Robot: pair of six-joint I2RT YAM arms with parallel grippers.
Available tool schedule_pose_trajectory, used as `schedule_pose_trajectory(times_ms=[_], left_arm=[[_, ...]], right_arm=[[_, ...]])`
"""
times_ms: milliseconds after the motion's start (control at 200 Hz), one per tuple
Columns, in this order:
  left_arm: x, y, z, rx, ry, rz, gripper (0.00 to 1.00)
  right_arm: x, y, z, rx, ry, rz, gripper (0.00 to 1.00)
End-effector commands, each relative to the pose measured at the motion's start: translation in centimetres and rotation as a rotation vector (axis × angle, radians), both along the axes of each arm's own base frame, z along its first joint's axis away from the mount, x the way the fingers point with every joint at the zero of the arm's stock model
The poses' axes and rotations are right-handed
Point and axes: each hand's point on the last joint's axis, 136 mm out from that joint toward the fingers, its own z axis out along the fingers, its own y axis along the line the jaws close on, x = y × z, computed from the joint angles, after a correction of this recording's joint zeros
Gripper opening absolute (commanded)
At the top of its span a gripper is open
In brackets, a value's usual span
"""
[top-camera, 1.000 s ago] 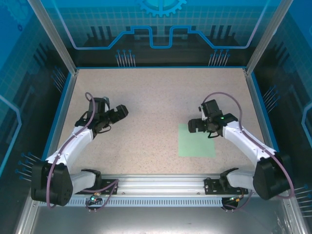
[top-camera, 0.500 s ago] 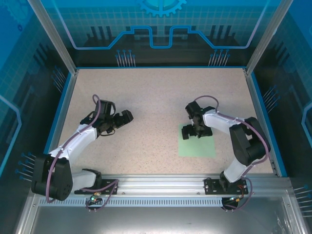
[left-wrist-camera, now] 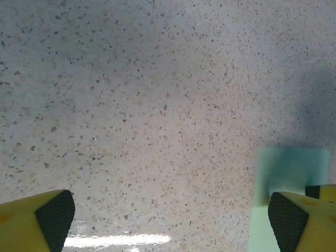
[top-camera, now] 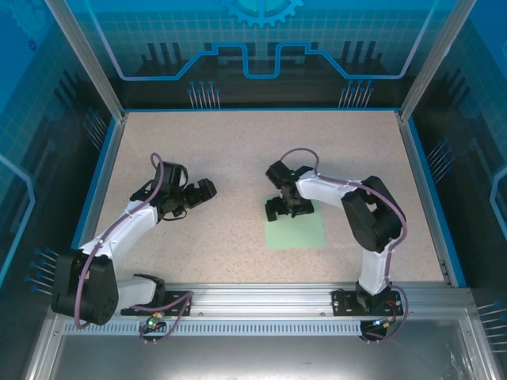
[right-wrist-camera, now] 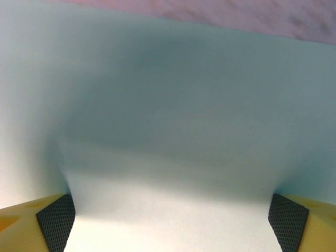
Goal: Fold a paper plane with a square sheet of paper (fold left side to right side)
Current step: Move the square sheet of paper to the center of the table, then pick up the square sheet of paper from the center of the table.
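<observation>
Judging from the layout, the work stands at its opening step: the square sheet of paper (top-camera: 299,231) lies flat and unfolded on the counter (top-camera: 238,150), right of centre and toward the near side, with no crease visible from above. The right claw (top-camera: 287,209) sits low over the far-left part of the sheet, jaws spread wide and holding nothing. Its wrist camera shows the pale green surface running in shadow between the two pads (right-wrist-camera: 55,218). Whether the pads press on the paper or hover just above it cannot be determined. The right arm is folded tightly: the upper link rises from the base at the near edge, and the forearm doubles back leftward across the counter with the wrist pitched down. The left claw (top-camera: 204,190) hangs over bare counter, well apart from the sheet on its left side, jaws likewise fully spread and empty, pointing toward the paper. The left arm reaches left from its base, then bends sharply back forward and to the right. The next move, as I read it, calls for raising the sheet's left edge, which is awkward with thin paper lying flush. That edge must then be carried over to meet the right edge squarely while the other claw pins the sheet against sliding.
</observation>
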Motion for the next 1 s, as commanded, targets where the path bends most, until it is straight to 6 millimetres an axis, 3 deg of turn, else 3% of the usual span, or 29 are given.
schedule_pose_trajectory(times_ms=[0, 155, 270, 345, 460, 590, 765, 995], left_arm=[[0.2, -0.6, 0.8, -0.013, 0.003, -0.023, 0.99], [0.2, -2.9, 1.4, -0.127, 0.017, -0.089, 0.99], [-0.1, -6.0, 1.5, -0.256, 0.048, -0.167, 0.97], [-0.2, -8.3, 1.2, -0.317, 0.077, -0.217, 0.94], [-0.6, -12.0, 0.1, -0.35, 0.132, -0.297, 0.85], [-0.4, -15.2, -1.3, -0.334, 0.173, -0.356, 0.75], [-0.1, -17.4, -4.1, -0.32, 0.248, -0.37, 0.72], [-0.9, -18.4, -7.3, -0.276, 0.329, -0.377, 0.7]], right_arm=[[0.2, 4.7, -1.7, 0.12, 0.045, 0.007, 0.99], [1.7, 5.2, 1.6, 0.129, -0.052, 0.035, 0.99], [2.1, 2.4, 4.6, 0.084, -0.137, 0.03, 0.99], [1.7, -0.4, 5.0, 0.047, -0.135, 0.006, 0.99], [0.3, -4.6, 4.1, -0.004, -0.098, -0.052, 0.99], [-1.5, -7.0, 3.2, 0.026, -0.062, -0.113, 0.99], [-2.9, -7.8, 1.7, 0.05, -0.017, -0.14, 0.99], [-3.7, -7.0, 0.3, 0.087, 0.031, -0.159, 0.99]])
